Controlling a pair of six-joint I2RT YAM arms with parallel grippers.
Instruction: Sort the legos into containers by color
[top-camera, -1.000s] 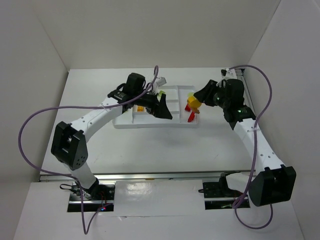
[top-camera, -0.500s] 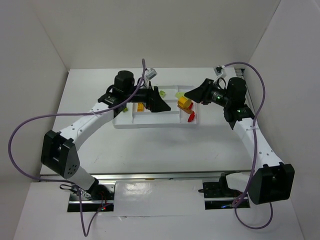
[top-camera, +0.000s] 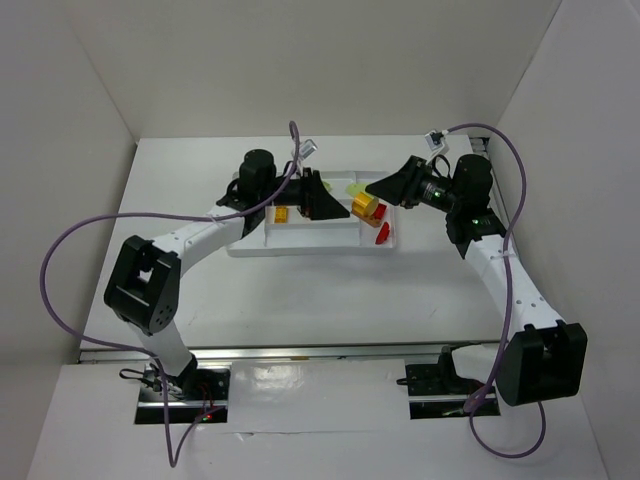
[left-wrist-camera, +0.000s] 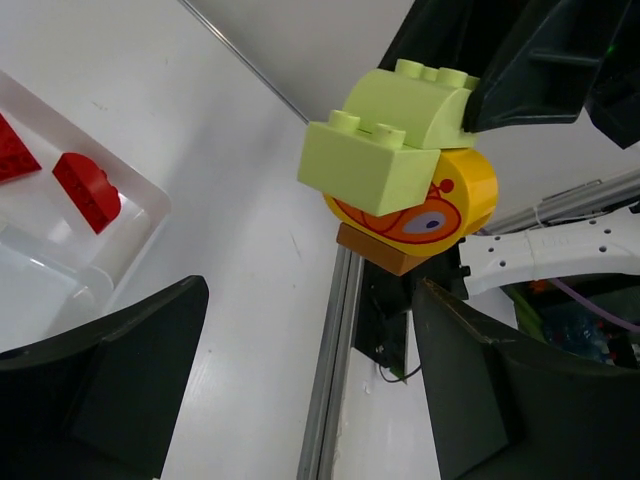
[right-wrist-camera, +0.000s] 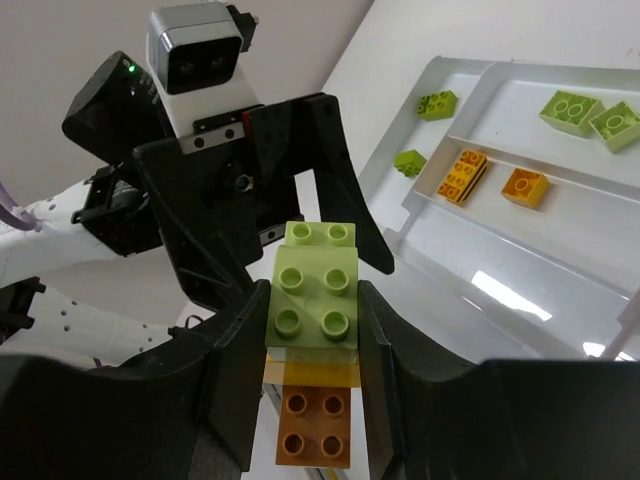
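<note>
My right gripper (right-wrist-camera: 312, 335) is shut on a stack of legos: a lime green brick (right-wrist-camera: 312, 300) on top, a yellow piece under it and a brownish brick (right-wrist-camera: 313, 430) at the bottom. In the top view the stack (top-camera: 366, 205) hangs above the right part of the white tray (top-camera: 300, 250). My left gripper (left-wrist-camera: 300, 380) stands open facing the stack (left-wrist-camera: 400, 165), which is beyond its fingertips and not between them. Two red legos (left-wrist-camera: 85, 190) lie in the tray's right end. Lime (right-wrist-camera: 570, 108) and yellow-orange (right-wrist-camera: 462, 172) legos lie in other sections.
White walls enclose the table on three sides. A metal rail (left-wrist-camera: 335, 330) runs along the table's near edge. Two small green bricks (right-wrist-camera: 437, 103) lie at the tray's far end. Both arms meet above the tray (right-wrist-camera: 520, 260), and purple cables loop off each arm.
My right gripper has lifted the stack off the tray and turned it toward the left gripper. My left gripper has swung round to face it and opened a little wider.
</note>
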